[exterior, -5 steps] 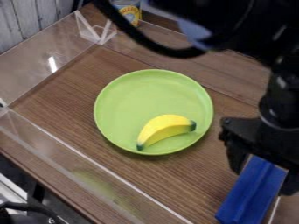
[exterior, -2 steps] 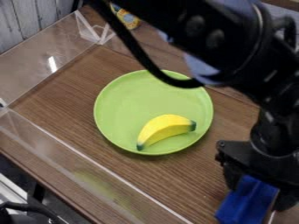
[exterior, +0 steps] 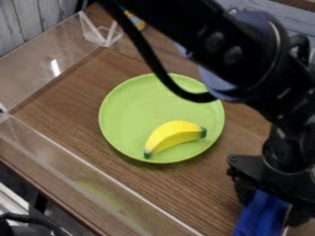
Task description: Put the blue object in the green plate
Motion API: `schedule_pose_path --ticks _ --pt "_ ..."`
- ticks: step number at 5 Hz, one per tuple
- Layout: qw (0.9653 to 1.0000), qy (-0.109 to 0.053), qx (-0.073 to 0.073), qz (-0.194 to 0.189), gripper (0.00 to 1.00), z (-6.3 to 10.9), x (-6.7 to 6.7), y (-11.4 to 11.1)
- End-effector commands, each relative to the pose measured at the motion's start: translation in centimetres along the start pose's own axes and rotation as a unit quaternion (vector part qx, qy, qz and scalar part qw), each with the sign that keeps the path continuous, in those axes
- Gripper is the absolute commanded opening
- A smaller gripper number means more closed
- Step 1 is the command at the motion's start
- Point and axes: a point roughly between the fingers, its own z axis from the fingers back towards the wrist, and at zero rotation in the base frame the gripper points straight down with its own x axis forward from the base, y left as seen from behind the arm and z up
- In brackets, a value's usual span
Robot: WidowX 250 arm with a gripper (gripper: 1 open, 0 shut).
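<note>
The arm (exterior: 234, 55) is black all over — thick, rounded segments with a dull sheen, blurred where they come nearest the lens. A bluish-grey patch shows on the underside of the big upper segment, perhaps a reflection or a lighter panel. A slim black cable (exterior: 142, 51) loops from the top edge and curves in under the arm. Lower down the body narrows to a stout column, then to a boxy black gripper (exterior: 274, 187) with blocky, squared fingers. No markings can be made out, but a few screw-like caps can.

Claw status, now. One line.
Claw: open, down over the blue object, not yet gripping it.
</note>
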Motion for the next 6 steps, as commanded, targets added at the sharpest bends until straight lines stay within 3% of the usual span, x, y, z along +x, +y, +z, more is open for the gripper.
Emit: schedule_pose_path --ticks 1,5,6 --pt "1.0000 -0.007 -0.003 0.005 0.00 0.4 0.5 0.1" --pt "0.9996 0.019 0.020 0.004 0.00 3.5 1.1 1.1" --pt "0.9994 0.008 0.034 0.002 0.00 6.9 2.6 1.9"
